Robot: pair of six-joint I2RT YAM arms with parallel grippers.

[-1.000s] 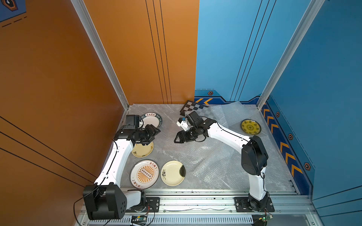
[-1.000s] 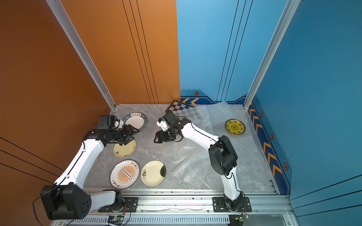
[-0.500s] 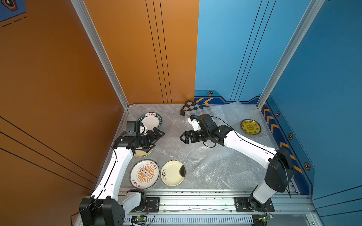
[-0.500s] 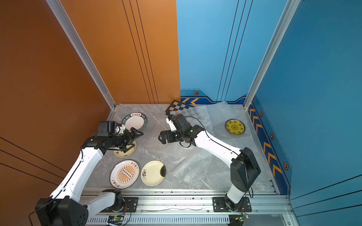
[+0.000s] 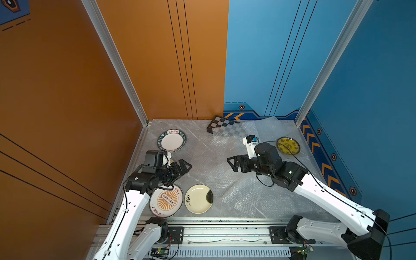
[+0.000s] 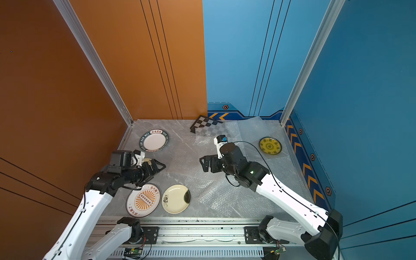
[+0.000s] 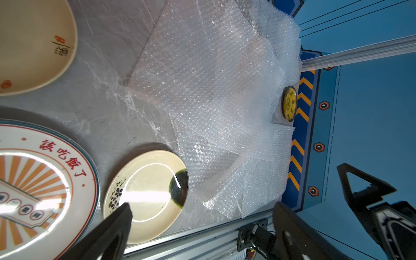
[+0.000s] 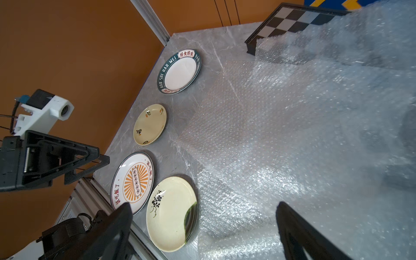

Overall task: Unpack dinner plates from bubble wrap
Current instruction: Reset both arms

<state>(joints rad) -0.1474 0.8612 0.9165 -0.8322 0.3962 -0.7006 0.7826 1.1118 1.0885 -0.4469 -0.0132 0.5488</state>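
Five lie unwrapped on the counter [image 5: 198, 132]: we see the green-lettered plate [image 5: 171, 140], the cream plate [image 8: 150, 124], the sunburst plate [image 5: 166, 201] and the blotched plate [image 5: 198, 199] along the orange-wall side; the yellow plate [image 5: 288, 145] rests on the bubble wrap [image 5: 236, 180] near the blue wall; the wrap lies spread flat, overlapping the checkerboard [image 5: 221, 123]; the left gripper [image 5: 186, 168] and the right gripper [image 5: 231, 163] both hang spread wide and empty above the counter, facing each other.

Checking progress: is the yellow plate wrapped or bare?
Bare: the yellow plate lies face-up on spread bubble wrap, its pattern uncovered.
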